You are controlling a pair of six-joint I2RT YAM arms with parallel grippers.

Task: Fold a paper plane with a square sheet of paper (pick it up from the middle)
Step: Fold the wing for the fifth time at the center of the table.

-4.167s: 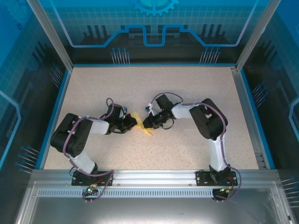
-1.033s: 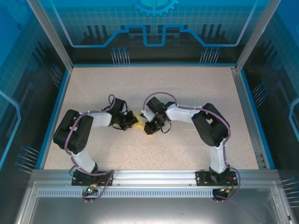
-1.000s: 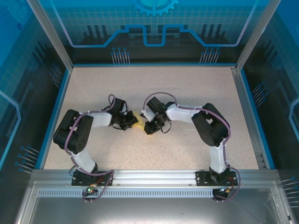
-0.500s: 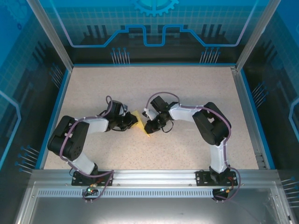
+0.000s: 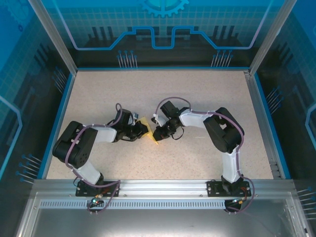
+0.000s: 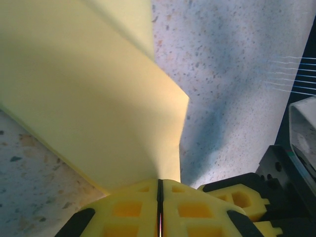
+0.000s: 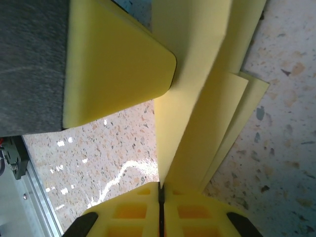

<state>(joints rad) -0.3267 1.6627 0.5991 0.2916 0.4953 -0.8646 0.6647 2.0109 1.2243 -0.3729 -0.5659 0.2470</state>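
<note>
The speckled bench (image 5: 197, 94) carries both arms, bent inward towards each other. The left arm (image 5: 91, 138) reaches in from 9 o'clock and the right arm (image 5: 217, 126) from 3 o'clock. They meet just off the bench's middle, toward 8 o'clock in the top view.

Against half a second ago, the left arm's elbow sits a little higher and further right, and its wrist has edged nearer the right arm. The right arm has barely shifted. A second ago the two wrists were slightly farther apart and about as much yellow showed between them as now.

The folded yellow paper (image 5: 145, 123) lies between the two wrists, in much the same spot as in all the earlier frames. One corner pokes out toward 5 o'clock. It is no longer a flat square: the right wrist view shows several stacked layers (image 7: 207, 123) with stepped edges.

The left jaws are pressed together on the paper, which rises straight out of the seam between the yellow pads (image 6: 133, 207) as a broad slanted sheet (image 6: 89, 89). The right jaws are likewise clamped on the paper, the layers fanning up from between their pads (image 7: 187, 210). A left pad (image 7: 113, 69) shows at 11 o'clock, beside the paper.
</note>
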